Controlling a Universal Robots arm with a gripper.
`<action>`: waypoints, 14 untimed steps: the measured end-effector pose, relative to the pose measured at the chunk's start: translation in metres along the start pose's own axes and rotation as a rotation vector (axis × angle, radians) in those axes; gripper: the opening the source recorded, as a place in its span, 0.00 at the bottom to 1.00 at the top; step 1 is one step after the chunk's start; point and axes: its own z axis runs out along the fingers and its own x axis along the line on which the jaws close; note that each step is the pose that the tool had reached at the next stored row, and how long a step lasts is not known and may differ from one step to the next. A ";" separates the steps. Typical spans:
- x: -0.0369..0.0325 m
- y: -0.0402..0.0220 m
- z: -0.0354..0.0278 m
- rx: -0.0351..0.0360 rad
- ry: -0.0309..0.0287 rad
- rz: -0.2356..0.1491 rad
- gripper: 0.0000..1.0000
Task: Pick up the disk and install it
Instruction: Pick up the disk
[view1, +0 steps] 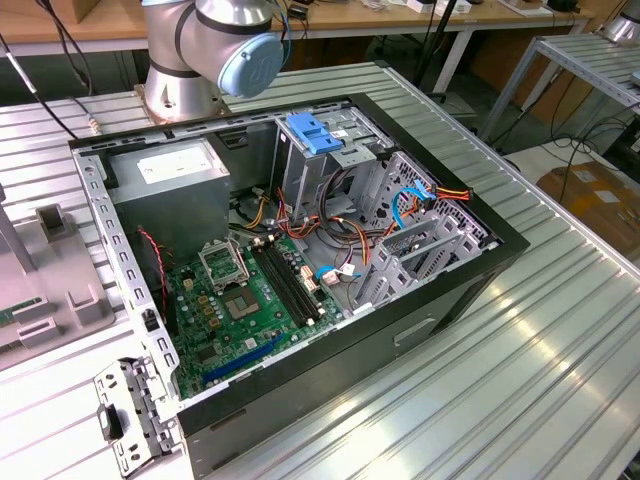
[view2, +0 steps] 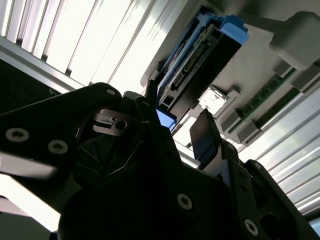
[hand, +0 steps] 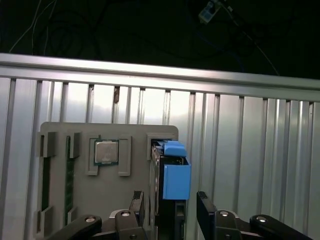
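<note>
Starting at the exterior view's left, there's the grey parts tray sitting on the ribbed aluminium table. That's where the action is. In both wrist views the disk stands on edge in a slot of that tray, blue carrier frame up. It shares the tray with a processor chip and memory sticks.

The gripper is about half open and straddles the disk. There's a finger just beside each flat face, and I can't see either one actually touching yet. So nothing is grabbed, and I'd call this the lining-up part of the pick.

To do this well, I'd get the fingers square to the flat metal faces and evenly spaced. Then closing won't shove the disk sideways in its slot. Bite the metal body, since the blue plastic looks like it would flex. A tilted squeeze could jam it against the slot wall or bump the chip.

Further toward the exterior view's right sits the open computer case, with a blue latch on its metal drive cage.
</note>
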 end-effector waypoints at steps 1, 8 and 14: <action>0.0000 0.0000 0.0012 -0.0001 0.0001 -0.001 0.54; 0.0000 0.0025 0.0108 0.0002 -0.0086 -0.018 0.54; 0.0004 0.0022 0.0216 0.0002 -0.0098 -0.021 0.54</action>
